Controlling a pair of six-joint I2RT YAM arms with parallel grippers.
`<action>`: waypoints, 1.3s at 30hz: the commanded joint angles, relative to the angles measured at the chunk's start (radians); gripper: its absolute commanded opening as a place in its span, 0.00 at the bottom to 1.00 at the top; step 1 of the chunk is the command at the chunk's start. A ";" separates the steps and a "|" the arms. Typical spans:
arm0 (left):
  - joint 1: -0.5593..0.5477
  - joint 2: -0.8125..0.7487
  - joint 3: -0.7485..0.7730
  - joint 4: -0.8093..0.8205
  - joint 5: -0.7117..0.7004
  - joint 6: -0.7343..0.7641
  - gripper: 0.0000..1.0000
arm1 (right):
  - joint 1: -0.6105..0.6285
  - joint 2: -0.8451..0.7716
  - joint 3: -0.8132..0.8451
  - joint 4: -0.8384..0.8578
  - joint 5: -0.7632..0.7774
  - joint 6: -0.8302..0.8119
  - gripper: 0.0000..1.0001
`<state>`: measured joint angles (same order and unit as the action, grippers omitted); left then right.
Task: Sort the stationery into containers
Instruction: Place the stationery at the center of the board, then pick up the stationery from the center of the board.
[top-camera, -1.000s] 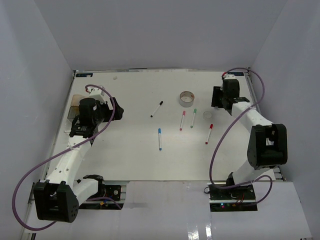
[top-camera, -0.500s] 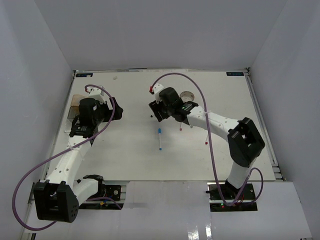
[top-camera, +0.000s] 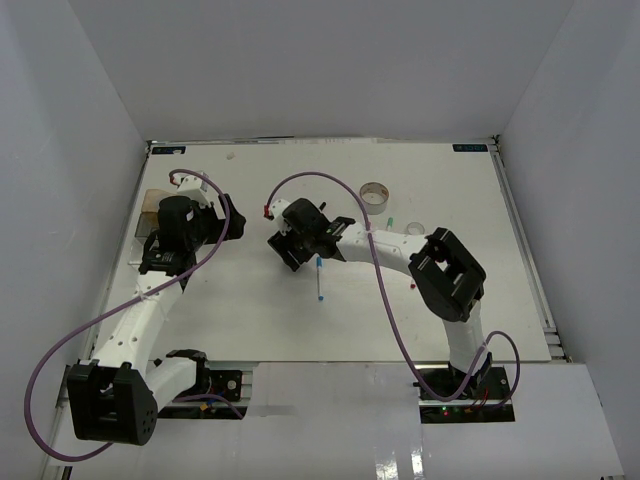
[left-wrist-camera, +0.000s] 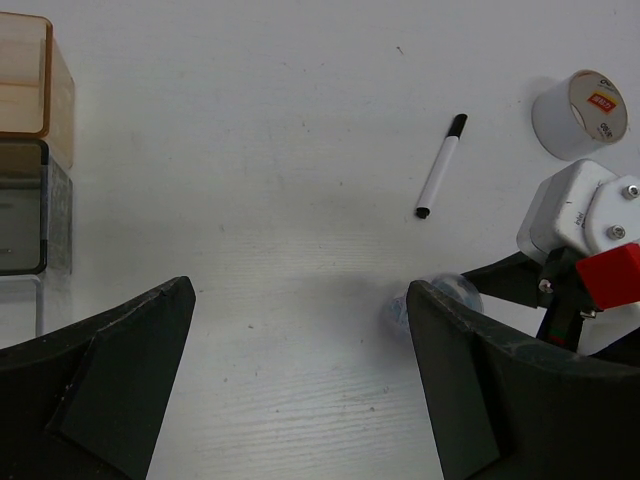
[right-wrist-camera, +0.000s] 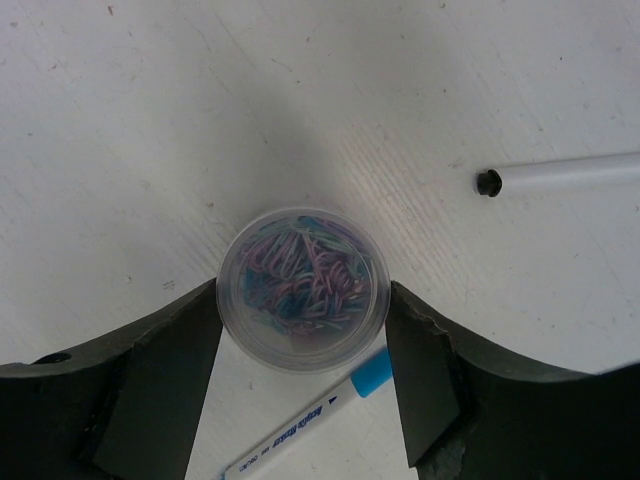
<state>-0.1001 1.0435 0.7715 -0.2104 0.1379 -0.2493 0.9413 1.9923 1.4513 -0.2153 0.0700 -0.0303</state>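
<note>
My right gripper (top-camera: 291, 246) is partly open around a small clear jar of coloured paper clips (right-wrist-camera: 303, 287), held low over the table's left centre; both fingers (right-wrist-camera: 165, 385) touch its sides. The blue-capped marker (right-wrist-camera: 310, 425) lies just below it, and the black-capped marker (right-wrist-camera: 560, 175) lies nearby. The left wrist view shows the jar (left-wrist-camera: 445, 293), the black marker (left-wrist-camera: 441, 180) and the large tape roll (left-wrist-camera: 580, 112). My left gripper (left-wrist-camera: 300, 380) is open and empty, near the amber box (left-wrist-camera: 25, 75). A second jar (top-camera: 416, 229) stands at the right.
The amber box (top-camera: 152, 205) sits at the table's far left edge, with a darker compartment (left-wrist-camera: 20, 205) beside it. The tape roll (top-camera: 375, 193) is at the back centre. The blue marker (top-camera: 320, 280) lies mid-table. Other markers are mostly hidden under the right arm.
The right arm has swung from the back right across to the left centre, carrying the jar. The left arm has not moved.
</note>
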 joint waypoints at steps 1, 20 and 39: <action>-0.001 0.003 0.009 0.002 0.008 -0.010 0.98 | 0.005 -0.001 0.050 0.016 -0.004 -0.003 0.71; -0.110 0.039 0.041 -0.070 0.131 -0.096 0.98 | 0.005 -0.523 -0.334 0.022 0.247 0.015 0.90; -0.478 0.417 0.196 -0.083 -0.269 -0.185 0.98 | -0.024 -1.310 -0.789 -0.070 0.429 0.182 0.90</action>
<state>-0.5545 1.4334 0.9234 -0.2829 0.0017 -0.4019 0.9180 0.7162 0.6727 -0.2913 0.4805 0.1280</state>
